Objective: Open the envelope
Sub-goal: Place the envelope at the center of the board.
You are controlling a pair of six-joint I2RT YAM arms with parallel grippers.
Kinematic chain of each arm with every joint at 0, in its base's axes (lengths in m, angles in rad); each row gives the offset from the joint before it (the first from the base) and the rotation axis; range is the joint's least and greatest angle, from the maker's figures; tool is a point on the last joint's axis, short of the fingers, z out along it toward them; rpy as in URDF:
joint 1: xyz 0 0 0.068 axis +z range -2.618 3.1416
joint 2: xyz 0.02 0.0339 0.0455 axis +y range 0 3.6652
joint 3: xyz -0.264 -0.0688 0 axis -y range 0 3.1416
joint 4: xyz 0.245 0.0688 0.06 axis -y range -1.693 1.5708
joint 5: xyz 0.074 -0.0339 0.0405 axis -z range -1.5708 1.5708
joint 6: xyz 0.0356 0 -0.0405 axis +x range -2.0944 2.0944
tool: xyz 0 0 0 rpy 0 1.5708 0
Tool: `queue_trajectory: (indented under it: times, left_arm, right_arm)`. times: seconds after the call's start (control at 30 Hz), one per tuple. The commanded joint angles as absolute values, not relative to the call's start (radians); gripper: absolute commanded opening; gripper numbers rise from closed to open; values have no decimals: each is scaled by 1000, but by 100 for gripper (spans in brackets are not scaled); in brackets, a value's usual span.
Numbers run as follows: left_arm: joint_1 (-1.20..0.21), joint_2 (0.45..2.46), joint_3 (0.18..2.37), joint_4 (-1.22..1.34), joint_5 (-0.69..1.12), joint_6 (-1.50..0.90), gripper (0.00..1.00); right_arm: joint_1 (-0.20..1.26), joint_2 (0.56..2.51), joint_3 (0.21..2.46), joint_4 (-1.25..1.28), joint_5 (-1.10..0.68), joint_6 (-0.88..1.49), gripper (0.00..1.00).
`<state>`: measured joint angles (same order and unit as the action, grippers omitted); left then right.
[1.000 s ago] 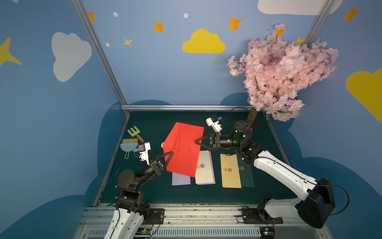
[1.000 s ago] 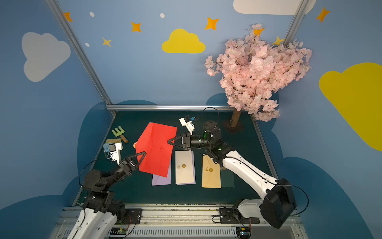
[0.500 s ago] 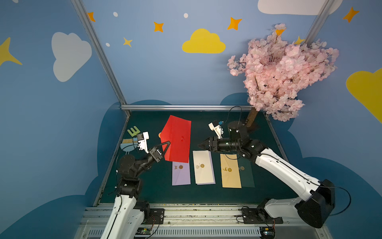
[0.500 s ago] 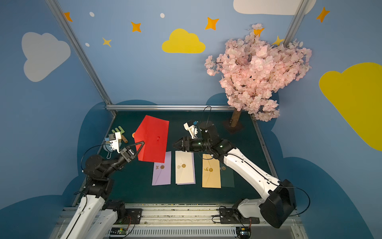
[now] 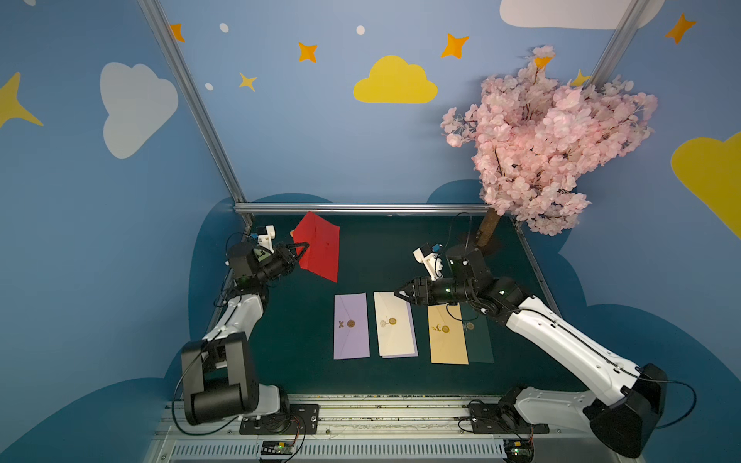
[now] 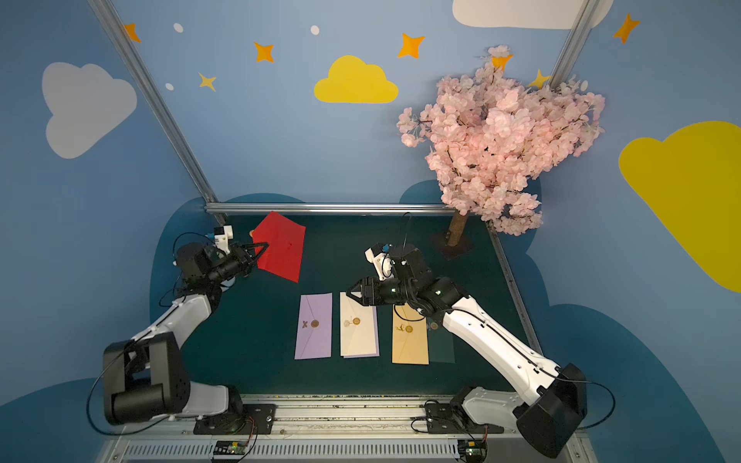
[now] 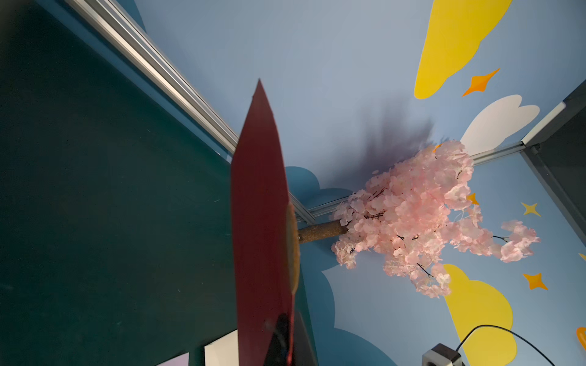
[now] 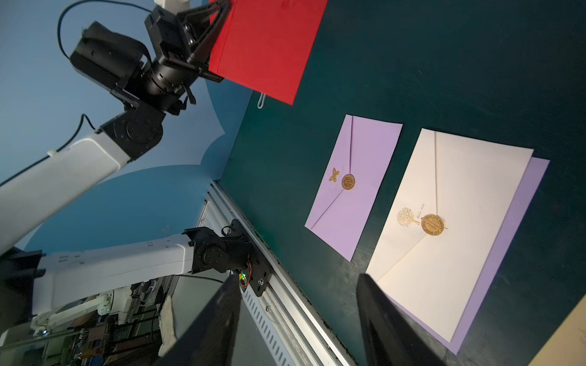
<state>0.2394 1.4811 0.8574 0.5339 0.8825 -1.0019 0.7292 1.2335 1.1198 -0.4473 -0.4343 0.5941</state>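
Envelope (image 5: 323,251) hangs pinched in raised left gripper (image 5: 304,246)

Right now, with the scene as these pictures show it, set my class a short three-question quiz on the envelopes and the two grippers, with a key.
1. True or false: the right gripper holds the red envelope.
2. Which envelope lies on top of a purple envelope, so that only a strip of the purple shows? A cream, B tan, C green.
3. In one word: are the right gripper's fingers open or shut?

Key
1. False. The left gripper grips it.
2. A, the cream envelope.
3. Open, with nothing between them.
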Motion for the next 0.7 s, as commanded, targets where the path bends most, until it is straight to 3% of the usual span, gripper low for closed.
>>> queue_trajectory:
  times: [0.0, 0.33, 0.67]
  left_arm:
    - [241, 1603, 989, 531, 949, -933, 2]
    - [258, 1994, 1345, 203, 927, -724, 2]
    - [279, 2084, 1337, 136, 861, -631, 2]
  right_arm:
    - [731, 1215, 1090, -466, -426, 579, 59]
    - [723, 1162, 1055, -513, -405, 561, 59]
    - [716, 1163, 1045, -513, -419, 571, 59]
